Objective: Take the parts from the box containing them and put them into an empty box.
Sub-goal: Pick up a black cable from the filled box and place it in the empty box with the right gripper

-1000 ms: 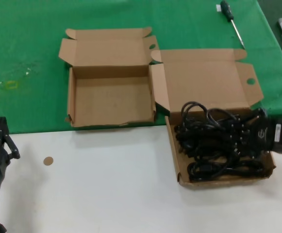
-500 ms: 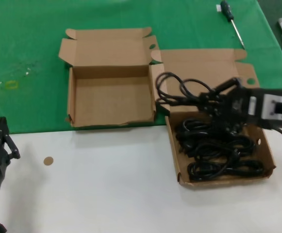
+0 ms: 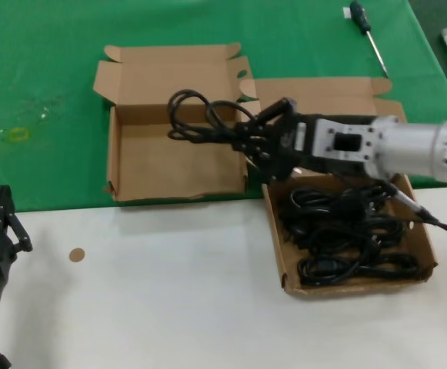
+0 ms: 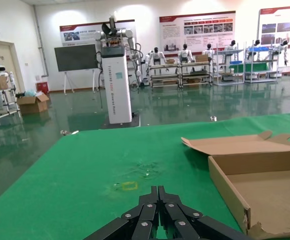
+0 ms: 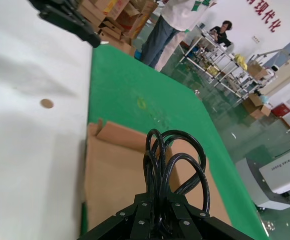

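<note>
My right gripper (image 3: 242,138) is shut on a black coiled cable (image 3: 196,119) and holds it in the air over the right part of the smaller empty cardboard box (image 3: 123,165). The cable's loops (image 5: 172,160) stick out past the jaws above the box floor (image 5: 112,175) in the right wrist view. Several more black cables (image 3: 346,234) lie in the wider box (image 3: 275,246) at the right. My left gripper (image 3: 0,219) is shut and empty at the front left, over the table edge; it also shows in the left wrist view (image 4: 158,192).
A screwdriver (image 3: 368,34) lies on the green cloth at the back right. A small brown cardboard disc (image 3: 76,254) lies on the white table at the front left. A yellow mark (image 3: 15,134) sits on the cloth at the left.
My right gripper has lifted a cable out of the right box and carried it left, from over that box to over the empty box. The left arm has not moved.
</note>
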{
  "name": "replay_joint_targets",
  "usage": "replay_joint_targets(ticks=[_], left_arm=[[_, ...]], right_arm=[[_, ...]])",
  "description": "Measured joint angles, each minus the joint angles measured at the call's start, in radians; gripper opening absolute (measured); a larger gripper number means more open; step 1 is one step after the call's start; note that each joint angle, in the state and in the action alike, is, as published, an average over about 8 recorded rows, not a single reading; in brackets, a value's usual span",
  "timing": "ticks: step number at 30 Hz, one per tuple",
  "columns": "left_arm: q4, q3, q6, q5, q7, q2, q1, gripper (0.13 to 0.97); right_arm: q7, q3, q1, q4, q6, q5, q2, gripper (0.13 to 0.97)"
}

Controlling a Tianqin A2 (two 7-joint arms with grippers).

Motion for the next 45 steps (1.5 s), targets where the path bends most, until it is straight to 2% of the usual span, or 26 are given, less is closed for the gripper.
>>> replay_joint_targets(ticks=[11,24,34,45], left_arm=[[0.0,0.0,0.0,0.0,0.0,0.0,0.0,0.152],[0.0,0.0,0.0,0.0,0.0,0.0,0.0,0.152],[0.0,0.0,0.0,0.0,0.0,0.0,0.0,0.152],[0.0,0.0,0.0,0.0,0.0,0.0,0.0,0.152]], right_arm=[[0.003,-0.067,0.085,-0.123,0.044,-0.071,-0.15,0.176],[-0.044,-0.108,0.163,-0.327,0.083,-0.107,-0.281,0.176],[-0.114,-0.111,0.217,-0.474,0.114,-0.101,-0.354,0.176],[-0.182,-0.1,0.248,-0.574,0.145,-0.091,-0.386,0.184]])
